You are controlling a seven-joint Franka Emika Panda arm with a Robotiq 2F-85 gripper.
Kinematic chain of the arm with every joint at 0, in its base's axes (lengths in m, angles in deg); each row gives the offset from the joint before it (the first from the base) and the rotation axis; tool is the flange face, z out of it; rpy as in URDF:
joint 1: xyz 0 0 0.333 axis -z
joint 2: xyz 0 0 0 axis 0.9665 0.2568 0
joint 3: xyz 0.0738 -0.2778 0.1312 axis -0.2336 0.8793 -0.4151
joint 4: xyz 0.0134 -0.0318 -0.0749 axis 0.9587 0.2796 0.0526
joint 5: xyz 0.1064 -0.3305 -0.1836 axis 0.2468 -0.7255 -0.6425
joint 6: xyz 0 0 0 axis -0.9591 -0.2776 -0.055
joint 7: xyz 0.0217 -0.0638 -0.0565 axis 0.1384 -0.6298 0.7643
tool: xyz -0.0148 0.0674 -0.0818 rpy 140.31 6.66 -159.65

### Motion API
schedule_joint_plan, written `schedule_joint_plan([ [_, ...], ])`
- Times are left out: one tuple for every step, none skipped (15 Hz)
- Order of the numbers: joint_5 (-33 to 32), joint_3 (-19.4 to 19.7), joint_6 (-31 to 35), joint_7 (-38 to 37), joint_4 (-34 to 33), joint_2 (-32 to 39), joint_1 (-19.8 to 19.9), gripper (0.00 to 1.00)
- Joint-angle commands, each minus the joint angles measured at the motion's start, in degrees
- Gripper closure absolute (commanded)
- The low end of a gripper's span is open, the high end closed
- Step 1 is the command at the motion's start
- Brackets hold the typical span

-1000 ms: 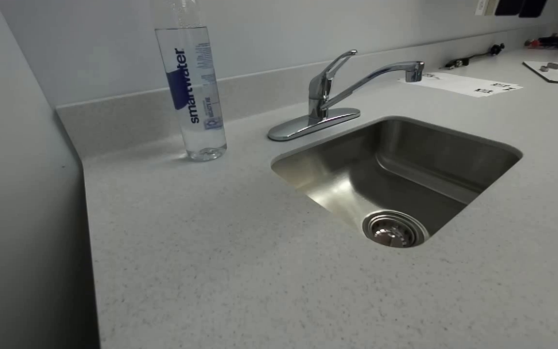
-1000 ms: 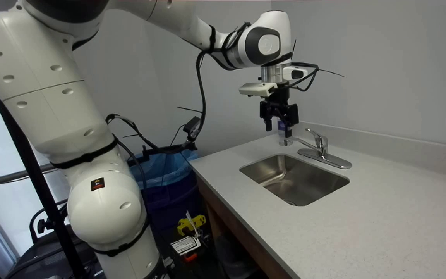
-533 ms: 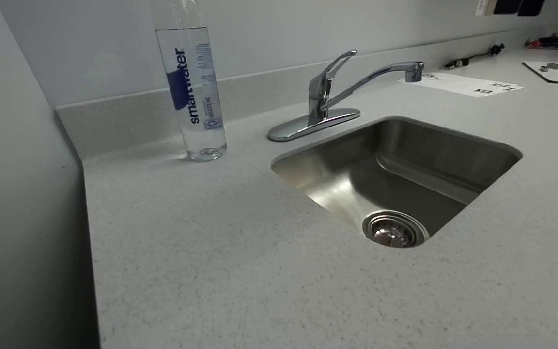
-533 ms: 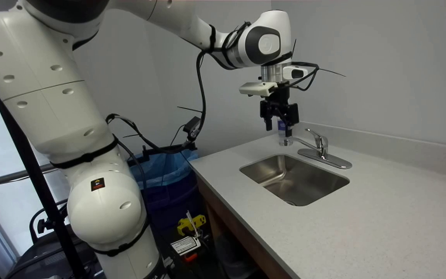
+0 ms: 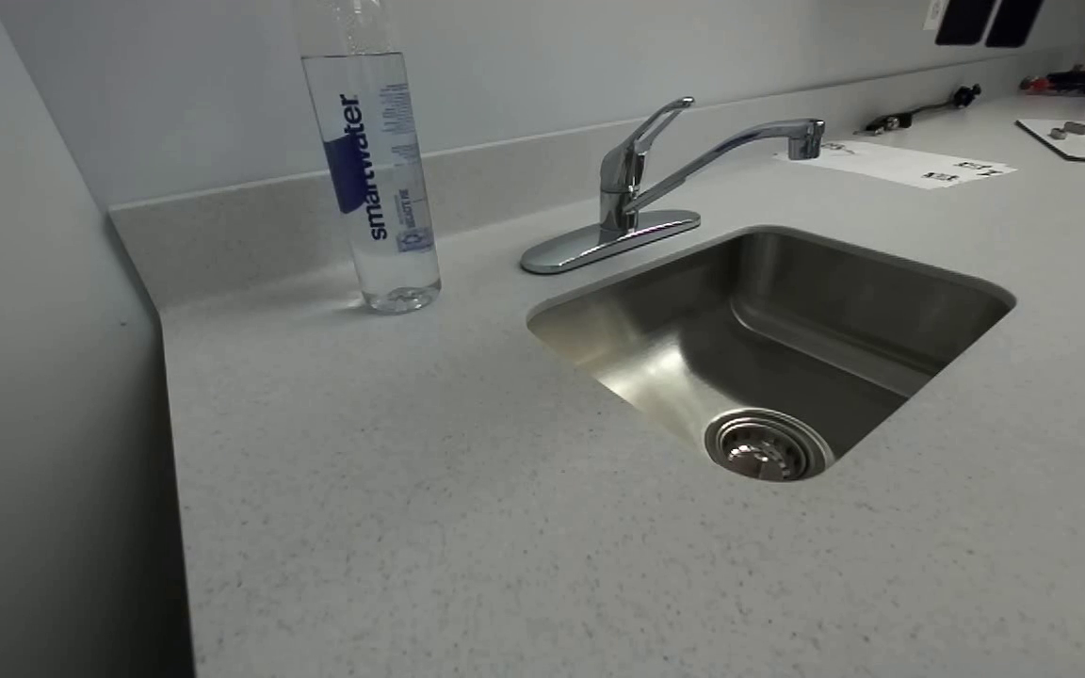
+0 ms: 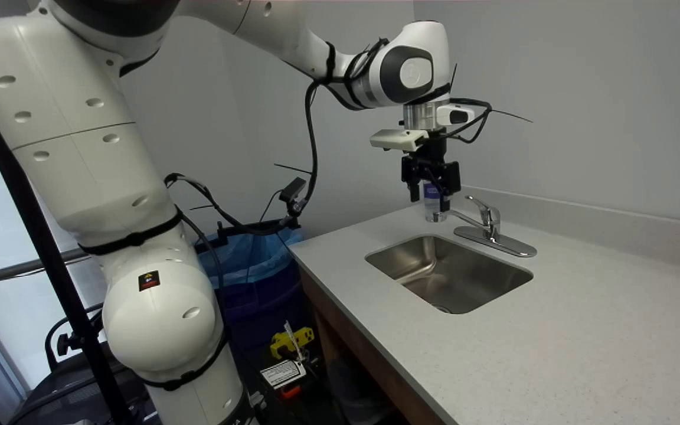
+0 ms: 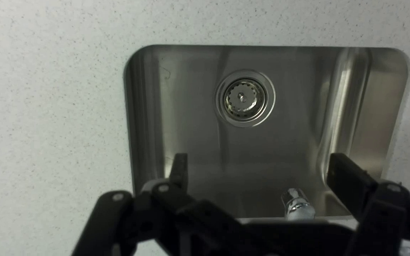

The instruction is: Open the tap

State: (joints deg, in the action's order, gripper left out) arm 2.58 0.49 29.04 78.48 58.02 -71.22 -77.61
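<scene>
In an exterior view, the hand hangs over the sink, fingers wide apart, holding nothing; to the right, the tap stands on the table. The hand should clear the spout, then lift the lever gently from beneath.

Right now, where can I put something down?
On the bare counter: in front of the bottle, beside the sink, or between the sink and the white paper. It's crowded around the tap, with the gripper hanging nearby.
</scene>
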Motion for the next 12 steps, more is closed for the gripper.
schedule_joint_plan([
  [1.14,0.25,1.89,-0.09,-4.24,4.41,0.14,0.00],
  [1.37,0.25,2.69,0.10,-4.89,5.26,0.09,0.00],
  [1.53,0.14,3.24,0.28,-5.78,6.24,-0.04,0.00],
  [1.59,0.05,3.77,0.41,-6.60,7.08,-0.14,0.00],
  [1.57,-0.11,4.04,0.44,-7.53,8.02,-0.28,0.00],
  [1.56,-0.31,4.47,0.42,-8.44,8.98,-0.45,0.00],
  [1.59,-0.48,4.53,0.50,-9.36,9.87,-0.58,0.00],
  [1.47,-0.72,4.72,0.45,-10.29,10.80,-0.78,0.00],
  [1.39,-0.96,4.81,0.40,-11.29,11.74,-0.99,0.00],
  [1.18,-0.98,4.12,0.55,-12.54,12.42,-0.97,0.00],
  [1.29,-1.18,4.03,0.69,-13.59,13.34,-1.10,0.00],
  [1.14,-1.31,3.60,0.36,-14.94,14.37,-1.27,0.00],
])
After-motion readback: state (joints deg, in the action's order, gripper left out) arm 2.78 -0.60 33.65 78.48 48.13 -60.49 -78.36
